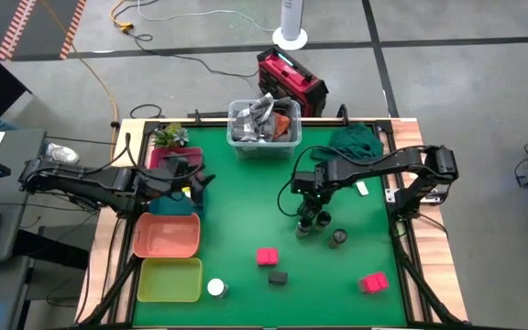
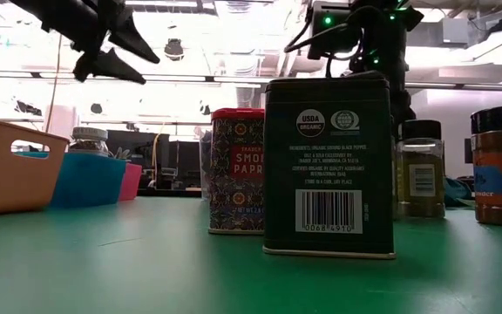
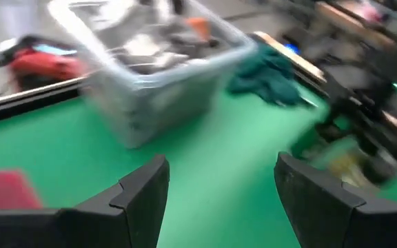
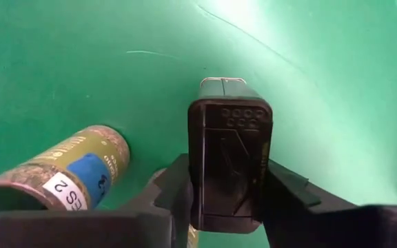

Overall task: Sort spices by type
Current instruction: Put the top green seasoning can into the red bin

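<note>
- High view, left side first: your left end effector (image 1: 193,180) hangs over the coloured trays (image 1: 167,235) with its fingers spread and nothing between them. A jar (image 2: 91,140) seems to stand in the blue tray in the low view, though you see little of it.
- Along the near edge of the surface (image 1: 246,197), a white-topped jar (image 1: 216,287), a pink-red box (image 1: 267,257) and a black box (image 1: 278,276) lie loose, so most sorting is left.
- Further right, your right end effector (image 1: 309,216) is down among a cluster of dark jars (image 1: 338,237), its fingers pinching a black box with a shaker top (image 4: 230,165), as the right wrist view shows; a labelled jar (image 4: 60,171) lies just beside it.
- Far right, another pink-red box (image 1: 373,282) waits alone.
- Contents of the clear bin (image 1: 264,128) are a jumble you cannot sort out by eye.
</note>
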`<state>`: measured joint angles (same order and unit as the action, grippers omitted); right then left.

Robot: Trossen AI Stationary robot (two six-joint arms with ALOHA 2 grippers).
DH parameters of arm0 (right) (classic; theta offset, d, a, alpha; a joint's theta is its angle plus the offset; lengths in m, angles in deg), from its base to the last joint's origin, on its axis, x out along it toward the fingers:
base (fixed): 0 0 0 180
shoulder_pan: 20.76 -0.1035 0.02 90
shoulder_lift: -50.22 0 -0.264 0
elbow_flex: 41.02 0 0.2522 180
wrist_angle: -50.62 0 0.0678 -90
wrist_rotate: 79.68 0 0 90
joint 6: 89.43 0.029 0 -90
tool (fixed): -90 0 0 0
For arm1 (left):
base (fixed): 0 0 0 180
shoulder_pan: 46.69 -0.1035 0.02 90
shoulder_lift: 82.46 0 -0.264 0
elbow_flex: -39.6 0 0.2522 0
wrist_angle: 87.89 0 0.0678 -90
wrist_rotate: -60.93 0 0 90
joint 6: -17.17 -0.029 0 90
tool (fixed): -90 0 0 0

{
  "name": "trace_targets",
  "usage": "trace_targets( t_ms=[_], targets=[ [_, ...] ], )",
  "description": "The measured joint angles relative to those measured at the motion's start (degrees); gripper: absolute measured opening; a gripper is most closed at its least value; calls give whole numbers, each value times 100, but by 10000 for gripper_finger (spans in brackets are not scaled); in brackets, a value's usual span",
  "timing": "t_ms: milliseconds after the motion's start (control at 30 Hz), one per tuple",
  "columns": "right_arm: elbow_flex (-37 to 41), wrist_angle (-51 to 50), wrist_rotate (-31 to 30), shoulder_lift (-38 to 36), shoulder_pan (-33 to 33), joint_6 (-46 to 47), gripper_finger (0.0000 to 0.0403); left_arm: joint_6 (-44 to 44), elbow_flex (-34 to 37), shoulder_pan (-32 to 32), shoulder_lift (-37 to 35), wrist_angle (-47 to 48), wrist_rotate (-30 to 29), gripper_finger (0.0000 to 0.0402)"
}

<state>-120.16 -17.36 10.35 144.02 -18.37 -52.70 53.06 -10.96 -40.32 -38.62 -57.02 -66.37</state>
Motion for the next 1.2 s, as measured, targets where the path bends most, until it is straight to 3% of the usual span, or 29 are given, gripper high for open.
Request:
trace_targets(
  t_ms=[200, 433, 700, 933, 1200],
  targets=[
    [-331, 105, 3, -11, 110, -909, 183, -1624, 0, 0, 7, -1038, 1354, 251],
    [-997, 608, -20, -11, 429, -2016, 166, -3052, 0, -2, 42, -1480, 1470, 251],
    [-1667, 1382, 2, 43, 480, -2521, 182, -2688, 33, -42, 383, -1607, 1317, 251],
    [-2098, 1654, 336, 459, 468, -2565, 177, -2626, 37, -177, 1229, -2607, 1331, 251],
    [-2985, 1397, 621, 1246, 220, -2977, 170, -2124, 11, -603, 1747, -3068, 1921, 251]
  ],
)
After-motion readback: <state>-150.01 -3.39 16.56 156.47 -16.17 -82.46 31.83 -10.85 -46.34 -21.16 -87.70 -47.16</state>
